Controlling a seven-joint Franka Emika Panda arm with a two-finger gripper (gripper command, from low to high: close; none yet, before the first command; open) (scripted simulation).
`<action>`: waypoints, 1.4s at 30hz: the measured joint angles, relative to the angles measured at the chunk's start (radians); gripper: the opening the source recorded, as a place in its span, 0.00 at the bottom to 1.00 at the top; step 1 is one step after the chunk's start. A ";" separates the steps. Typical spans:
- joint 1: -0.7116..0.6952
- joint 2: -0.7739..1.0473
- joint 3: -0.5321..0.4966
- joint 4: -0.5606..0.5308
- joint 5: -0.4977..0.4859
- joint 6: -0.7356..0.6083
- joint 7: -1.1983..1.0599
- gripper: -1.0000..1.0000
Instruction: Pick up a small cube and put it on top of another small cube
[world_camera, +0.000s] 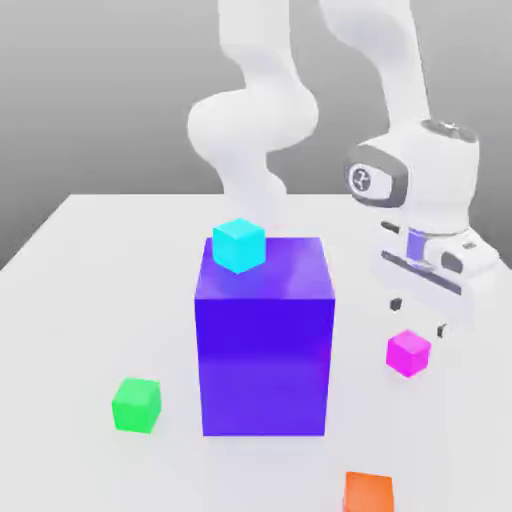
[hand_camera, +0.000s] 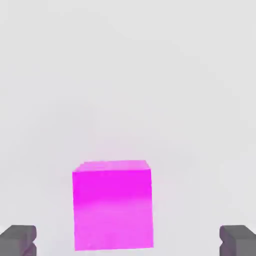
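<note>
White table (world_camera: 90, 250): open hand (world_camera: 420, 315) above magenta cube (world_camera: 408, 353).

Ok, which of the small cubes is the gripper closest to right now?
The magenta cube, sitting on the table just below the open gripper. The green cube lies beyond the big blue block, the cyan one on top of it.

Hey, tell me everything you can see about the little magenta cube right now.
The magenta cube is a small, glossy, bright pink block with sharp edges and plain faces. It sits flat and upright on the white table, at the exterior view's right of the big blue block, apart from it. The claw hovers just above it, open; its fingertips flank the cube without touching it.
</note>
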 joint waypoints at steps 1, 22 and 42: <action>0.006 0.036 -0.011 0.006 -0.010 0.029 0.006 0.50; 0.047 -0.073 -0.046 0.034 -0.007 -0.091 -0.020 0.00; -0.342 -0.100 -0.457 0.391 -0.523 -0.293 -0.181 0.00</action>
